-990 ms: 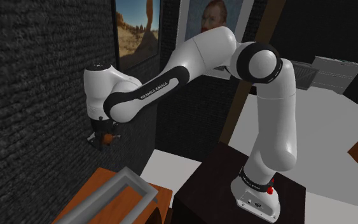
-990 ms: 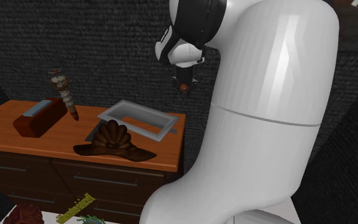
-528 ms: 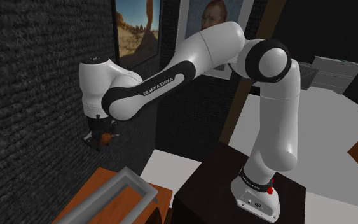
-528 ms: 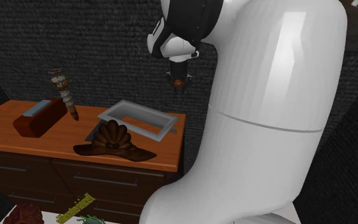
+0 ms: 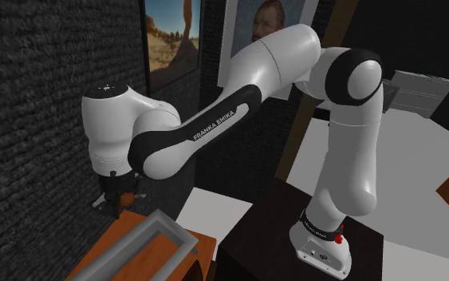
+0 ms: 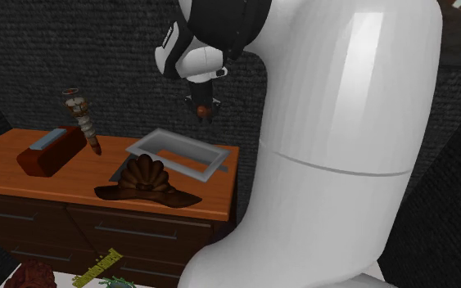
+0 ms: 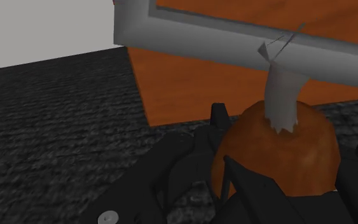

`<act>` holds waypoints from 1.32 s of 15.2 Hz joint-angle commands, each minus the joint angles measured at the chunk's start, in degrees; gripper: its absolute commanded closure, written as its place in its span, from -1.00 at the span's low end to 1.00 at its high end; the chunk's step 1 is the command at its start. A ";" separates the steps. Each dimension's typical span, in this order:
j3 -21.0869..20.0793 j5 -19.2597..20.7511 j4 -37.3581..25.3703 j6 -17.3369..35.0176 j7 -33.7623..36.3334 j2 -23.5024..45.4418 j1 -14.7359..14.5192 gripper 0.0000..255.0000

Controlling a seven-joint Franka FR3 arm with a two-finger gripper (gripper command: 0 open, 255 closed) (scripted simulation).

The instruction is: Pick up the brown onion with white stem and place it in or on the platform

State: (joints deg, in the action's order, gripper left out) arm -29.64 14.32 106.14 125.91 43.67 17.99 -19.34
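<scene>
Across the right half of the second exterior view, the white arm (image 6: 343, 123) rises as a broad column, its wrist bending over to the upper middle of the frame. In the shoulder view the white arm (image 5: 238, 96) reaches from the dark stand (image 5: 270, 231) at lower right up and leftward along a black textured wall.

At lower left of the second exterior view an orange wooden dresser (image 6: 7, 184) carries a grey tray (image 6: 220, 155), open and rectangular, at its right end. A brown hat (image 6: 145, 182) lies just in front of the tray, and a brown box (image 6: 52, 151) sits well to the left.

The gripper (image 6: 202, 110) points down above the tray, well clear of it. Its fingers are closed around the onion (image 6: 201, 107). In the wrist view the gripper (image 7: 285, 146) clasps the round brown onion (image 7: 298, 153) from both sides, and its white stem (image 7: 282, 95) sticks outward toward the tray's grey rim (image 7: 190, 38) and the orange top beyond.
</scene>
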 commanded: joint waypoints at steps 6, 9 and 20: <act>-2.34 1.63 -0.19 -0.97 9.56 0.28 -6.48 1.00; -2.17 2.33 0.37 0.19 10.42 1.07 -6.95 1.00; -0.28 6.18 3.00 6.70 13.21 5.70 -8.26 1.00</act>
State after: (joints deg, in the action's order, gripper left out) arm -30.15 20.05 109.12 132.05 56.54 23.11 -27.38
